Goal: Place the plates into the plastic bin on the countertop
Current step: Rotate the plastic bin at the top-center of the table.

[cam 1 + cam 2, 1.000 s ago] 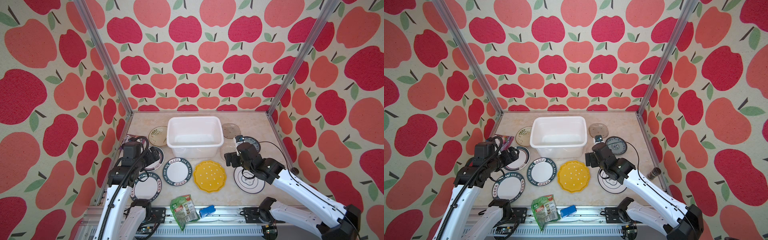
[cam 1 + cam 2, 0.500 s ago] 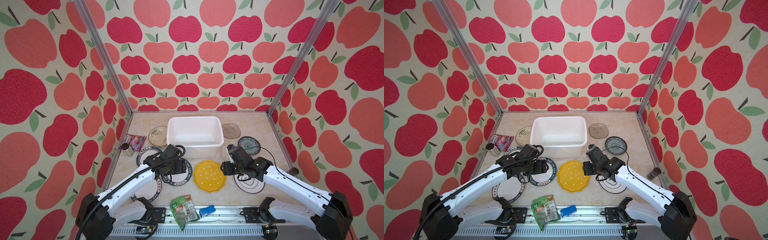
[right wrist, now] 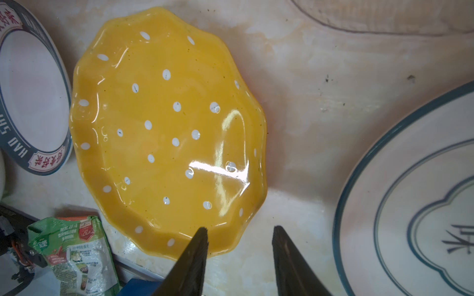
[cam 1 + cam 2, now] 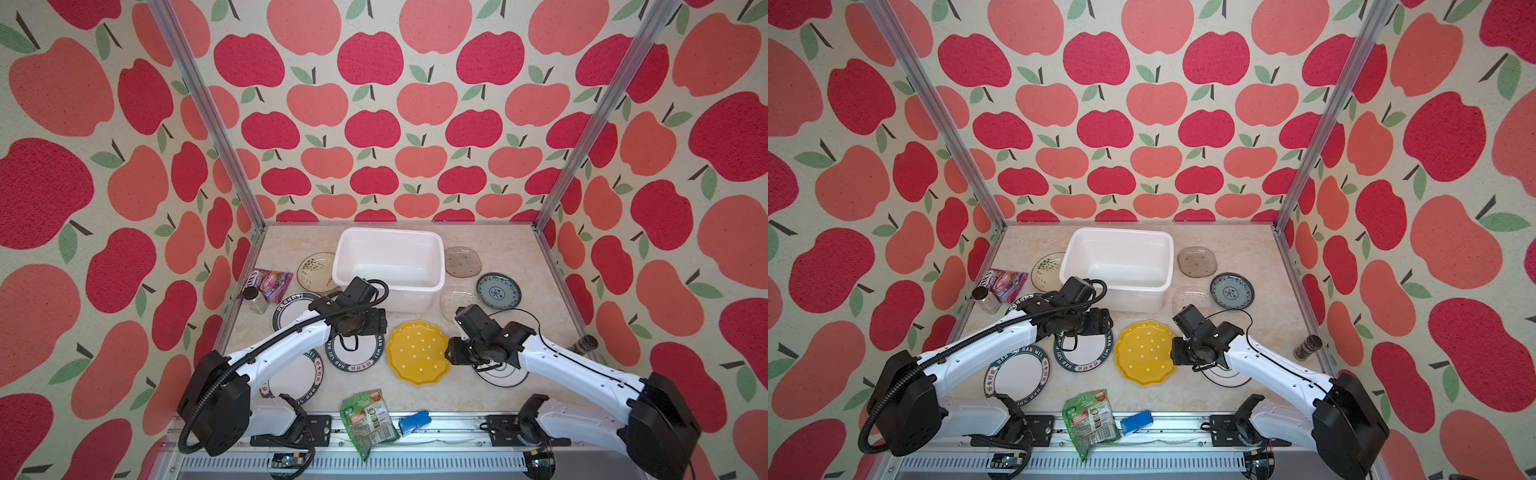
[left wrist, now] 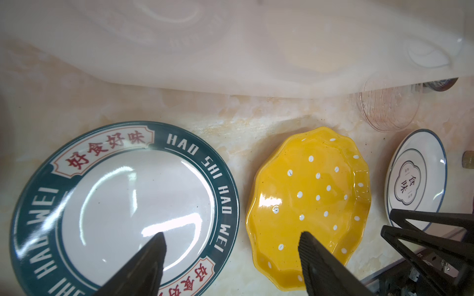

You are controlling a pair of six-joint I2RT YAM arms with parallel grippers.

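White bin (image 4: 386,257) sits at twelve o'clock on the countertop (image 4: 511,249); the plates (image 4: 498,290) I see all lie outside it. My left gripper (image 5: 230,235), jaws spread, hovers over the gap between a lettered plate (image 5: 123,205) and the yellow plate (image 4: 417,353) at the bin's six o'clock. My right gripper (image 3: 238,228), jaws apart, straddles the yellow plate's three o'clock rim without pinching it. Green packet (image 4: 368,419) lies at six o'clock.

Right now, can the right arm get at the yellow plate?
Probably yes. The right gripper hangs at the yellow plate's edge, jaws apart astride its rim; nothing else lies between, and the green packet sits aside.
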